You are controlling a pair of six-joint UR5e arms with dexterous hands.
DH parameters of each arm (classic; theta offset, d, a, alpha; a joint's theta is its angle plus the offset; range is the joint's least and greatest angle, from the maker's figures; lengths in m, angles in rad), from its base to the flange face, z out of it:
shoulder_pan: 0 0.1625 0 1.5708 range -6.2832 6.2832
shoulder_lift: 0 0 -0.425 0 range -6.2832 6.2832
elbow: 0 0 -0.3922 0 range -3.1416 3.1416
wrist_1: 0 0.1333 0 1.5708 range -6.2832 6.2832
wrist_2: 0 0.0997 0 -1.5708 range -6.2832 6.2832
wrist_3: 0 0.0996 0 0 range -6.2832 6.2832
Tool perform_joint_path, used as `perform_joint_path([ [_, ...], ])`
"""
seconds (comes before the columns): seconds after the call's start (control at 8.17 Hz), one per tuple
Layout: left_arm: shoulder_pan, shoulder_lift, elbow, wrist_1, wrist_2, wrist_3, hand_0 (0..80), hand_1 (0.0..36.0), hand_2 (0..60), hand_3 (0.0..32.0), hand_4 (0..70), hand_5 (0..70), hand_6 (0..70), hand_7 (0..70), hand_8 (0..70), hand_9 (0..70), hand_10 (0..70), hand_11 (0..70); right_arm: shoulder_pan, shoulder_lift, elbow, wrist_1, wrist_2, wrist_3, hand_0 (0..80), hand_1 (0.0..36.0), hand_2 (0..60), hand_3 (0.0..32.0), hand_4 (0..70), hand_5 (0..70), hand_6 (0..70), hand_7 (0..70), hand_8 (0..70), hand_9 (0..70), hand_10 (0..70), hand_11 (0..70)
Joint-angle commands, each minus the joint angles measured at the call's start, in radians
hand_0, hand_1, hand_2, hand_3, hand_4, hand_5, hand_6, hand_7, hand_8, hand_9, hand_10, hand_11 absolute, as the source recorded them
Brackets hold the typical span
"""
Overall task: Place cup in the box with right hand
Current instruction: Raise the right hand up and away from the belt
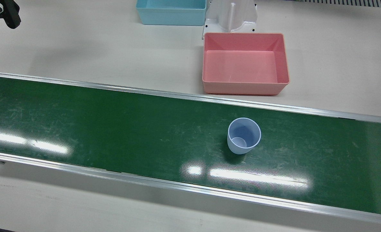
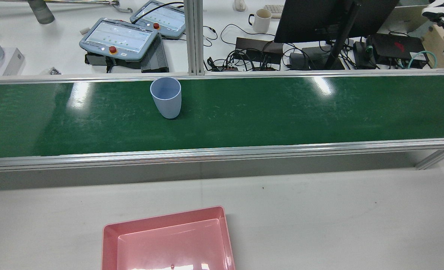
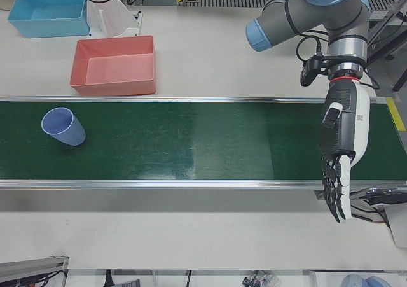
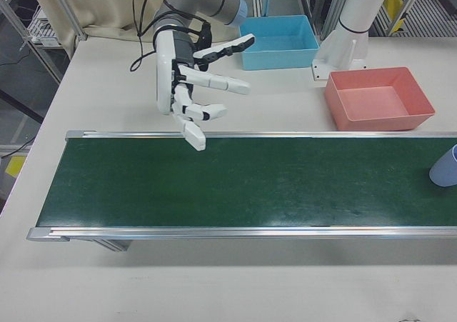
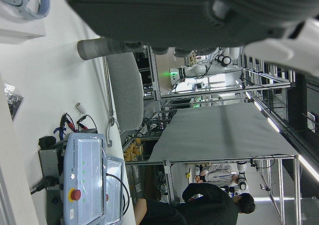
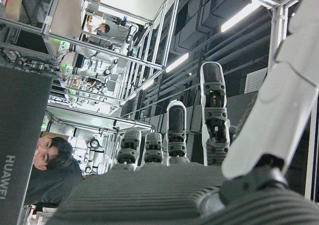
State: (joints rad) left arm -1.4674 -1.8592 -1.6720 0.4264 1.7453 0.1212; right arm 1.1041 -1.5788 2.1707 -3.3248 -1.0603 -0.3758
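Nothing done yet: blue cup (image 1: pixel 243 135) upright on the belt (image 1: pixel 113 129), pink box (image 1: pixel 245 62) seemingly empty, right hand (image 4: pixel 196 86) spread wide, far off.

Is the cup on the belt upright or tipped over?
Upright: the cup stands on its base on the green belt, open rim facing up, inside visible and empty.

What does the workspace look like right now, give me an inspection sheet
Surface: green conveyor belt, scuffed, glare patches.
Job's things: light blue cup upright on the belt; pink box empty, on the table beside the belt.
Clutter: blue box on the table.
Hands: right hand open above the table, fingers spread; left hand open, fingers pointing out nearly level.
Cables: tangle on the desk beyond the belt.
Surroundings: teach pendants, monitor, mug.
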Motion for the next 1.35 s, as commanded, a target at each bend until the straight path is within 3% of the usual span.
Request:
perform_joint_path([
  [0.0, -0.001, 0.0, 0.002, 0.0, -0.001, 0.0, 0.0, 0.0, 0.0, 0.0, 0.0, 0.0, 0.0, 0.0, 0.0, 0.0, 0.0, 0.0, 0.077, 0.024, 0.009, -0.041, -0.01, 0.014, 52.6, 10.9, 0.0, 0.0, 43.3, 4.7, 11.6, 55.4, 3.9, 13.6, 9.0, 14.2],
  [0.24, 0.002, 0.0, 0.0, -0.003, -0.001, 0.0, 0.0, 0.0, 0.0, 0.0, 0.0, 0.0, 0.0, 0.0, 0.0, 0.0, 0.0, 0.0, 0.05, -0.032, 0.011, -0.036, -0.01, 0.018, 52.3, 10.6, 0.4, 0.0, 45.5, 4.6, 12.7, 58.8, 5.2, 16.3, 9.8, 15.4],
  [0.73, 0.002, 0.002, 0.0, -0.005, -0.001, 0.0, 0.0, 0.0, 0.0, 0.0, 0.0, 0.0, 0.0, 0.0, 0.0, 0.0, 0.0, 0.0, 0.022, -0.038, -0.008, -0.035, -0.01, 0.015, 50.7, 8.0, 0.0, 0.0, 36.7, 4.5, 10.3, 45.3, 4.9, 13.2, 9.6, 15.0],
  [0.86, 0.002, 0.002, 0.0, -0.005, -0.001, 0.0, 0.0, 0.0, 0.0, 0.0, 0.0, 0.0, 0.0, 0.0, 0.0, 0.0, 0.0, 0.0, -0.007, -0.038, -0.055, -0.027, -0.01, 0.009, 50.5, 8.0, 0.0, 0.0, 36.2, 4.5, 10.1, 44.1, 4.9, 13.1, 9.5, 14.9],
  [1.1, 0.002, 0.002, 0.0, -0.005, 0.0, 0.0, 0.0, 0.0, 0.0, 0.0, 0.0, 0.0, 0.0, 0.0, 0.0, 0.0, 0.0, 0.0, 0.006, -0.032, -0.249, 0.118, -0.012, -0.023, 50.3, 7.6, 0.0, 0.0, 36.8, 4.3, 9.9, 42.7, 4.8, 12.4, 8.8, 13.8],
  [1.22, 0.002, 0.002, 0.0, -0.005, 0.0, 0.0, 0.0, 0.0, 0.0, 0.0, 0.0, 0.0, 0.0, 0.0, 0.0, 0.0, 0.0, 0.0, 0.008, 0.029, -0.341, 0.149, -0.012, -0.029, 49.9, 8.0, 0.0, 0.0, 36.8, 4.3, 9.2, 36.6, 4.5, 11.4, 8.4, 13.3],
])
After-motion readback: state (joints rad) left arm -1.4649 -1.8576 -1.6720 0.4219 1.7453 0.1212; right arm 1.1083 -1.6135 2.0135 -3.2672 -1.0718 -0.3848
